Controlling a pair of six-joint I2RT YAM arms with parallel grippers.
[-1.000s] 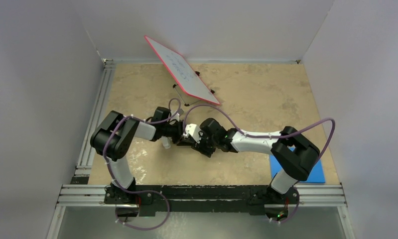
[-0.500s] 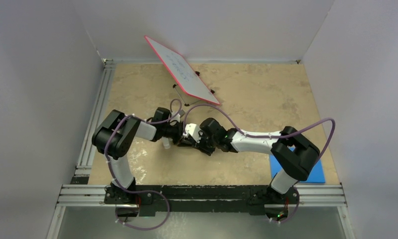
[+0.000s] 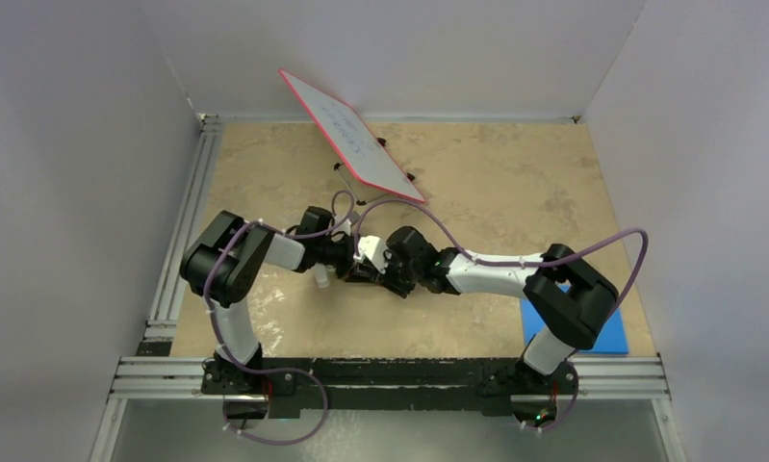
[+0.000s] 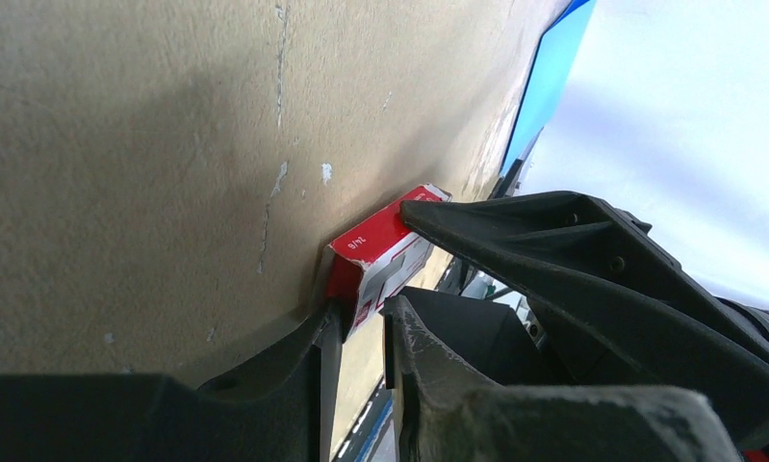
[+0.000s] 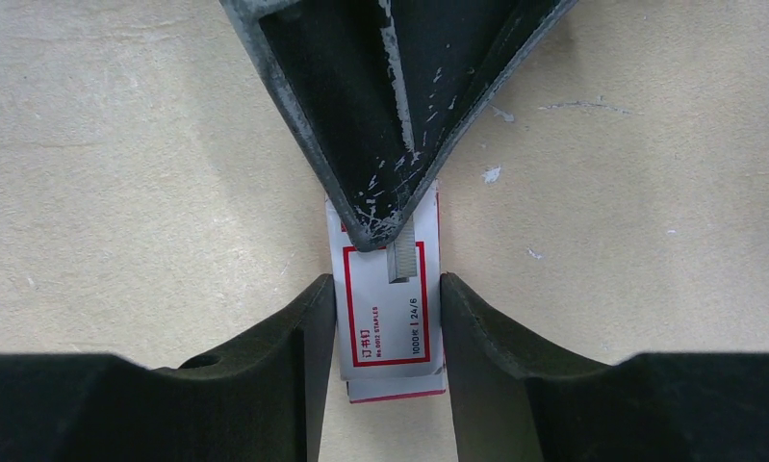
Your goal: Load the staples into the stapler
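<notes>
Red-and-white staples box (image 5: 385, 322) is lying on the beige table (image 5: 120, 144) near the middle of the workspace. The right gripper (image 5: 388, 284) is squeezing it by its long sides, one finger pressing each edge. The left gripper (image 5: 385, 226) is pointing in from the opposite end, jaws nearly together, closing on the red end of the box. Overhead, the two arms are facing nose to nose. A blue pad (image 3: 611, 332) is lying well apart by the right arm's base, and a red-framed whiteboard (image 3: 351, 135) is standing tilted at the back.
</notes>
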